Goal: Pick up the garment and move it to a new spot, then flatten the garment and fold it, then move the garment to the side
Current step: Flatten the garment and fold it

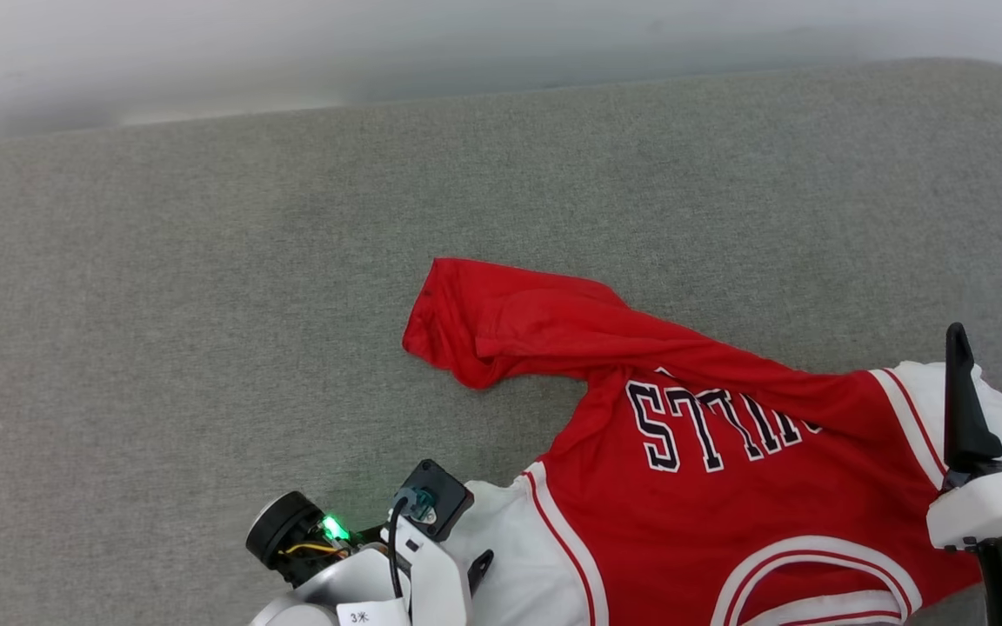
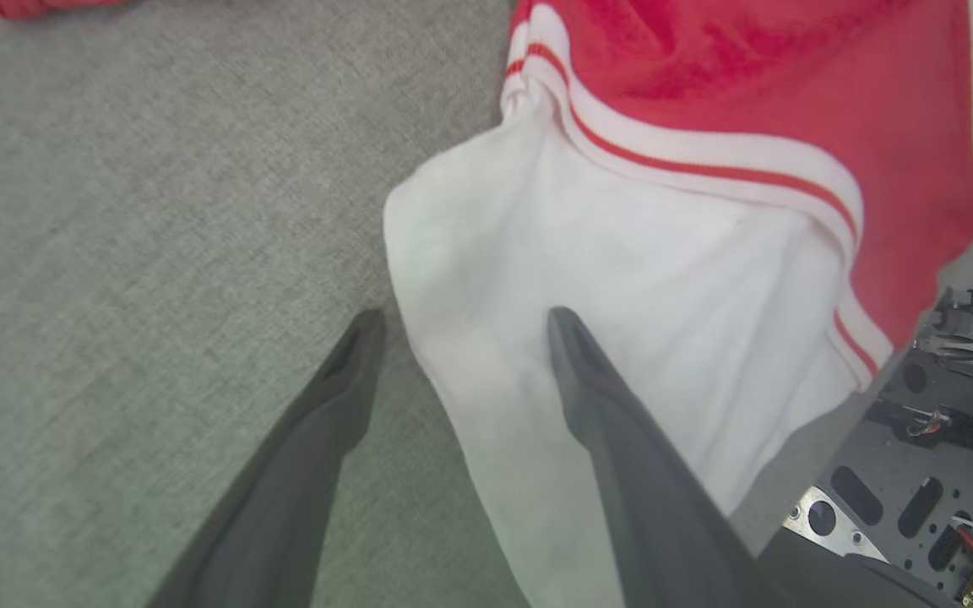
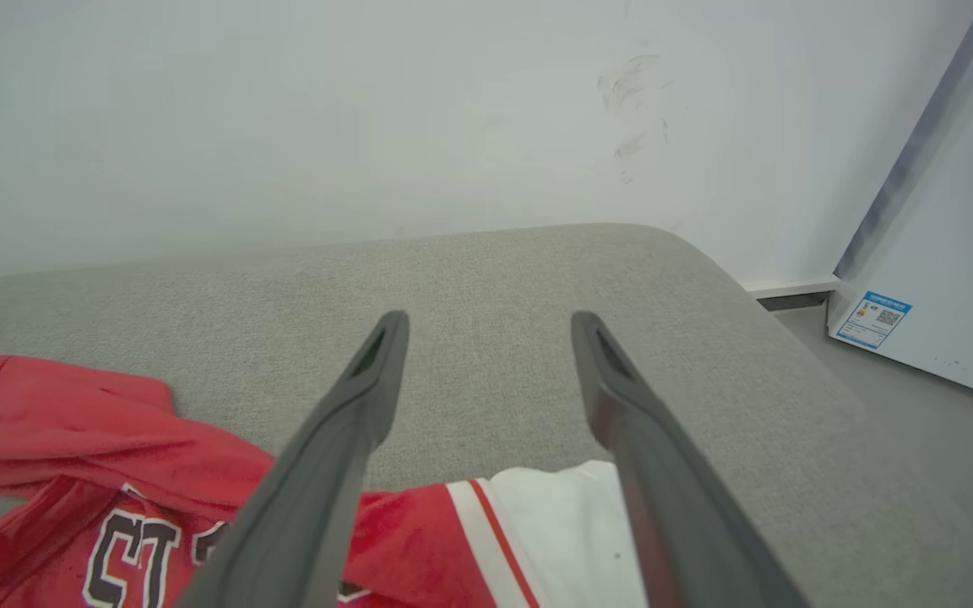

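While both grippers gape empty, a red soft-fabric T-shirt with white sleeves (image 1: 727, 504) lies rumpled on a grey woven cushion (image 1: 205, 348)

Its collar end is nearest the robot, so the black-and-white chest lettering reads upside down in the head view. The red hem end is twisted and folded toward the cushion's middle. The left gripper (image 2: 463, 317), fingers spread wide, holds nothing: one finger is over bare cushion, the other over a white sleeve. The right gripper (image 3: 488, 319), equally wide and empty, hangs above the other sleeve.
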`<state>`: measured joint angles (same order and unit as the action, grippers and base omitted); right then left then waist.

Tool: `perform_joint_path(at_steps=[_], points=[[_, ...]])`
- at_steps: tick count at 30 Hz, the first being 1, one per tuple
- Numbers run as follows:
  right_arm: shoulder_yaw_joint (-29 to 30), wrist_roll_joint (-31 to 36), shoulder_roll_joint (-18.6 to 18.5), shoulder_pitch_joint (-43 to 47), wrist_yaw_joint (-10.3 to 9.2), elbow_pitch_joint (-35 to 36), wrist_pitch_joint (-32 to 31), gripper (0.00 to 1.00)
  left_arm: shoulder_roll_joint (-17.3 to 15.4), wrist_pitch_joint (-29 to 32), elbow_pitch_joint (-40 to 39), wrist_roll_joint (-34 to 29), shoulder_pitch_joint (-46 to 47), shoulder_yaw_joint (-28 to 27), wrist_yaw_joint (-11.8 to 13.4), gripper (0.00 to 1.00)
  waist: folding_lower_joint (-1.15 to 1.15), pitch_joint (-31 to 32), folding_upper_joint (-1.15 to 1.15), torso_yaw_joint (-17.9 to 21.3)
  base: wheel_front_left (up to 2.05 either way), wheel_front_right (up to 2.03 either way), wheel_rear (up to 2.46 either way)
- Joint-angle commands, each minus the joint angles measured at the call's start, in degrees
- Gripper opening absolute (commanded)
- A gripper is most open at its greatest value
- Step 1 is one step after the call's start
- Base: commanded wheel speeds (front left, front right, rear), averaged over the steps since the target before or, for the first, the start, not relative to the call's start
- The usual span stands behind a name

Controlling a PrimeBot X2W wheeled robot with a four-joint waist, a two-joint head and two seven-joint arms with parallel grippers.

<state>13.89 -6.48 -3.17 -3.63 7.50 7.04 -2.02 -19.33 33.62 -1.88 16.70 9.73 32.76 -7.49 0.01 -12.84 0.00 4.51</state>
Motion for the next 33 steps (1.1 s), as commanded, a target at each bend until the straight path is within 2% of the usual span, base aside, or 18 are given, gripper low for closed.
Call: perform_joint_path(at_steps=[1, 7, 8, 11, 19, 23, 27, 33], points=[[0.0, 0.2, 0.3, -0.8, -0.02, -0.2, 0.4, 1.0, 0.1, 0.1, 0.2, -0.1, 0.7, 0.0, 0.1, 1.0, -0.01, -0.6, 0.0, 0.6, 0.0, 0.0, 0.0], [-0.6, 0.0, 0.4, -1.1, -0.02, -1.0, 0.9, 1.0, -0.8, 1.0, 5.9, 0.7, 1.2, 1.4, 0.1, 1.0, -0.01, -2.0, 0.0, 1.2, 0.0, 0.0, 0.0], [-1.0, -0.3, 0.4, -0.9, -0.02, -1.4, 0.5, 1.0, -1.0, 0.9, 6.8, 0.7, 1.3, 1.5, 0.1, 0.0, -0.01, -2.1, 0.0, 1.2, 0.0, 0.0, 0.0], [-1.9, -0.2, 0.3, -0.5, -0.04, -1.9, 0.1, 1.0, -1.4, -1.2, 8.9, 0.2, 2.0, 0.6, 0.9, 0.0, -0.01, -2.1, 0.0, 1.0, 0.0, 0.0, 0.0], [-3.1, 0.1, 0.3, -0.3, -0.02, -3.2, -0.6, 1.0, -0.6, -12.6, 11.6, 0.0, 6.6, -5.7, 5.4, 0.0, -0.01, 0.2, 0.0, -0.4, 0.0, 0.0, 0.0], [-4.2, 0.1, 0.3, 0.1, -0.02, -3.7, -1.6, 1.0, -1.7, -15.1, 13.3, 0.6, 7.8, -8.6, 7.0, 0.0, -0.01, 1.5, 0.0, -0.9, 0.0, 0.0, 0.0], [-5.0, -0.1, 0.3, 0.3, -0.02, -4.0, -2.1, 1.0, -3.3, -15.2, 15.0, 1.8, 6.8, -10.3, 7.1, 0.0, -0.01, 2.3, 0.0, -1.2, 0.0, 0.0, 0.0], [-5.1, 0.1, 0.3, 1.2, -0.02, -4.4, -2.4, 1.0, -4.3, -16.8, 16.3, 5.3, 4.3, -11.4, 4.5, 0.0, -0.01, 3.3, 0.0, -1.9, 0.0, 0.0, 0.0]])
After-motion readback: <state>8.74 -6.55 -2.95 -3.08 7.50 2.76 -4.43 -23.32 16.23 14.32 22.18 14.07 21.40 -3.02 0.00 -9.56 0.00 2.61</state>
